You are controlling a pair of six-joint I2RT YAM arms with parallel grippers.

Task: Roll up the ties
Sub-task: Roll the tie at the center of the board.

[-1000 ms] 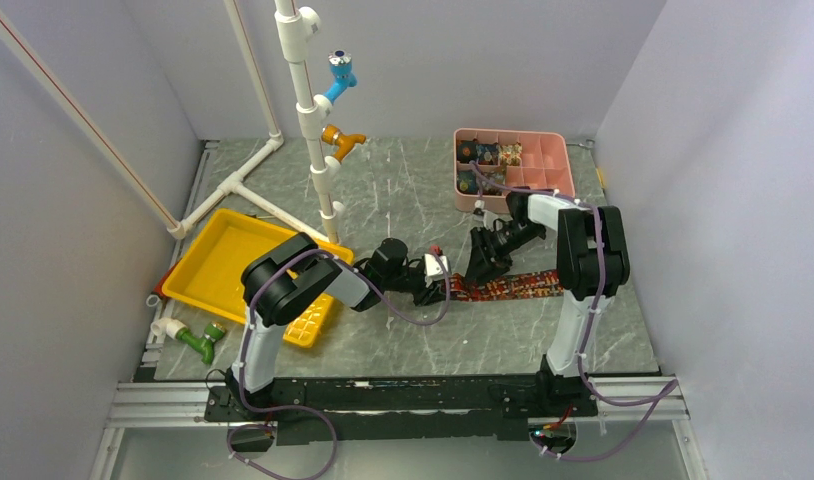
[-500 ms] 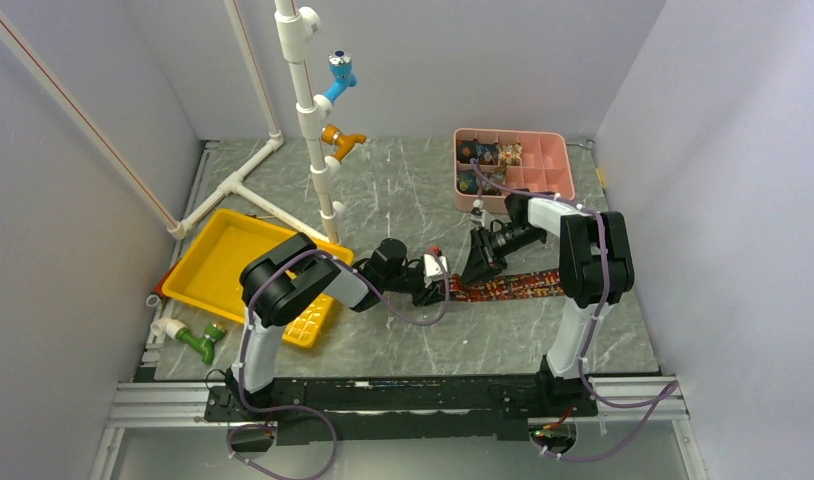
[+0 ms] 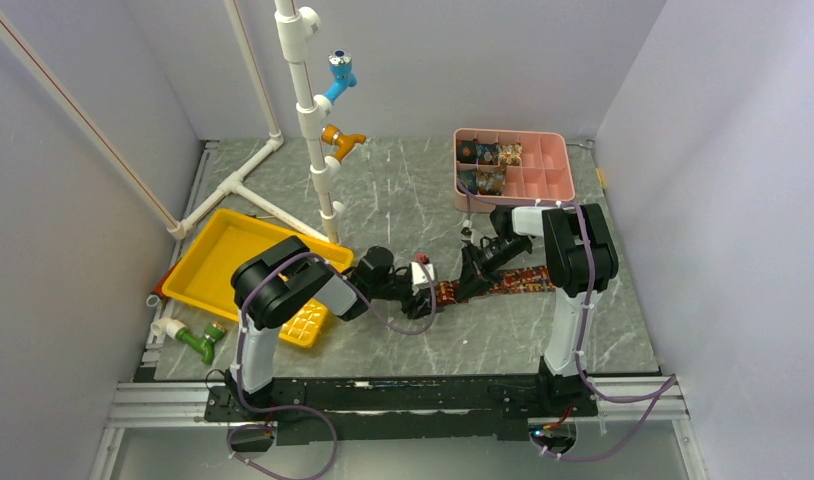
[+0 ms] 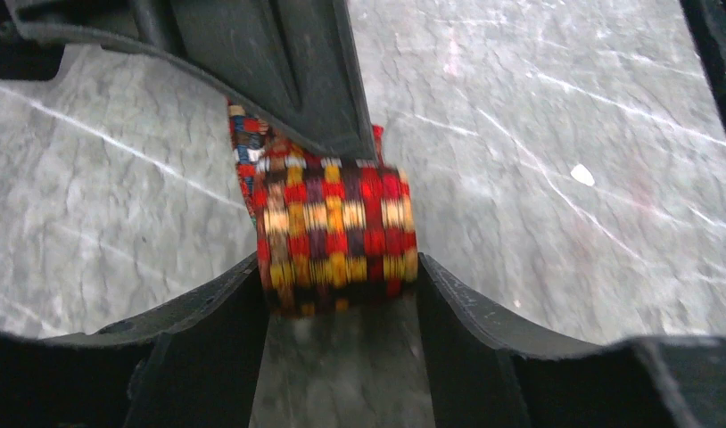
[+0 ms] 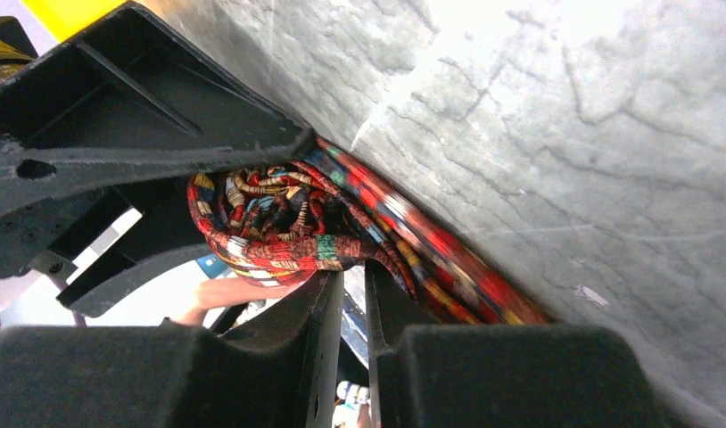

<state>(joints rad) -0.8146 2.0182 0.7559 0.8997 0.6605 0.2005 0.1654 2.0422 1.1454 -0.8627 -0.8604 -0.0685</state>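
The middle of the table [image 3: 403,200] is blocked: the left gripper [image 3: 426,297] and right gripper [image 3: 468,284] are brought tip to tip at the rolled end of the tie [image 3: 518,280], and no passage is left between them. In the left wrist view the roll [image 4: 337,236] is hemmed closely by both fingers [image 4: 208,348], with the other gripper's finger set against its far side. Bare marble is left open in front of the tie, up to the near rail [image 3: 433,388], and behind it between the white pipe post [image 3: 318,150] and the pink compartment box [image 3: 548,182]. The left side is closed off by the yellow tray [image 3: 218,255], the floor pipes [image 3: 238,185] and a green valve [image 3: 200,340].
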